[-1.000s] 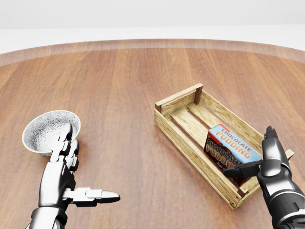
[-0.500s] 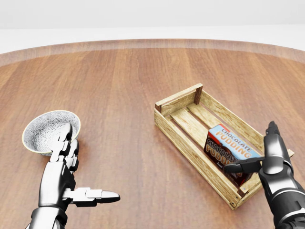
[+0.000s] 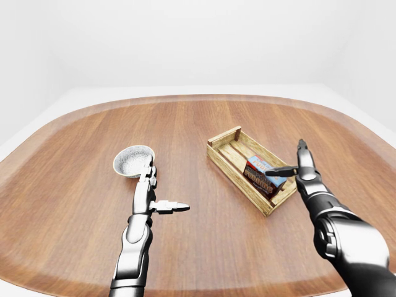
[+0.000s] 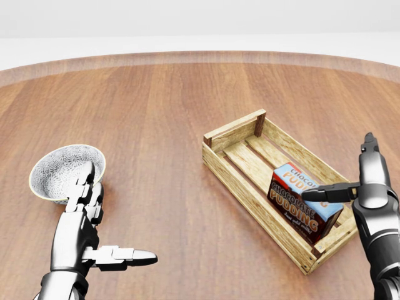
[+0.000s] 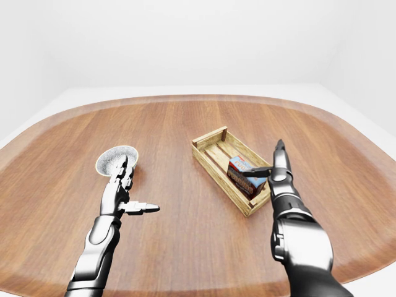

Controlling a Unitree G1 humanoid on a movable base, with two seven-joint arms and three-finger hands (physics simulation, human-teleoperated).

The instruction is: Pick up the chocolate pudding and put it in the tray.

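Observation:
The chocolate pudding box (image 4: 299, 203), brown and blue with white lettering, lies inside the wooden slat tray (image 4: 232, 130) at its lower right end in the head view. My right hand (image 4: 342, 172) is open beside the tray's right end, fingers pointing up and thumb (image 4: 325, 192) reaching left over the box's top edge; it holds nothing. My left hand (image 4: 115, 219) is open and empty at the lower left, fingers in front of the bowl, thumb pointing right. Box and tray also show in the left-eye view (image 3: 263, 175).
A patterned white bowl (image 4: 57, 167) stands at the left, just above my left hand. Everything rests on a large rounded wooden table (image 4: 156, 119), whose edge curves across the top of the head view. White floor and walls lie beyond.
My right hand has risen and drawn a little to the right, its thumb now over the box's top instead of its lower end. The box stays in the tray. The left hand has not moved.

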